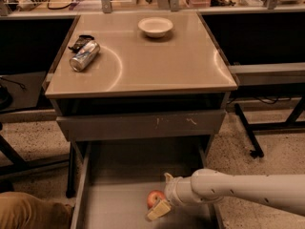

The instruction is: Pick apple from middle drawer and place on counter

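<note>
The wide grey metal middle drawer (119, 202) stands pulled out below the grey drawer front with white scratches (140, 125), and it holds one thing: the small round red-orange apple (153, 196), lying on the drawer floor towards the right front. On the glossy tan counter (162, 66) stand one white round bowl (155, 26) at the back and one silver soda can (85, 56) on its side at the left, just beside a small dark object (81, 41). The white arm's two-finger gripper (159, 198) reaches in from the right, low in the drawer. Its jaws stand spread and grip nothing; the apple sits between them, with the pale lower finger (159, 209) against its lower right edge.
</note>
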{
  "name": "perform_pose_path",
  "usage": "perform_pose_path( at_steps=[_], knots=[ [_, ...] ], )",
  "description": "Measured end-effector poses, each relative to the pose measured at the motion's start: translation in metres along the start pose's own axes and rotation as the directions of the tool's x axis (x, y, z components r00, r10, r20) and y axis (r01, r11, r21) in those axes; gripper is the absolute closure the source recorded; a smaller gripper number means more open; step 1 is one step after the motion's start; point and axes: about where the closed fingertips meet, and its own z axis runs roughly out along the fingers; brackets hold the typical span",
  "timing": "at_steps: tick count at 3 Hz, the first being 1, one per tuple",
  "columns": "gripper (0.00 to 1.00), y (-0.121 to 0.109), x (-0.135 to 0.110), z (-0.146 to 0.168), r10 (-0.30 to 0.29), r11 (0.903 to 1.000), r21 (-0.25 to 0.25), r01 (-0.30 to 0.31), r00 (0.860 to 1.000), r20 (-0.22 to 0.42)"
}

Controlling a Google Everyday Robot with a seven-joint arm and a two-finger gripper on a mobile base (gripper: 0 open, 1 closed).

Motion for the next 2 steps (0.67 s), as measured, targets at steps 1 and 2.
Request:
perform_pose_path(
  at_steps=[1,2],
  knots=[
    [0.00,-0.002,0.008,0.017,-0.004,1.0000,0.004,0.003,1.000,0.026],
    [0.00,0.001,0.008,0.036,-0.024,0.9996,-0.010,0.024,0.999,0.035]
  ],
)
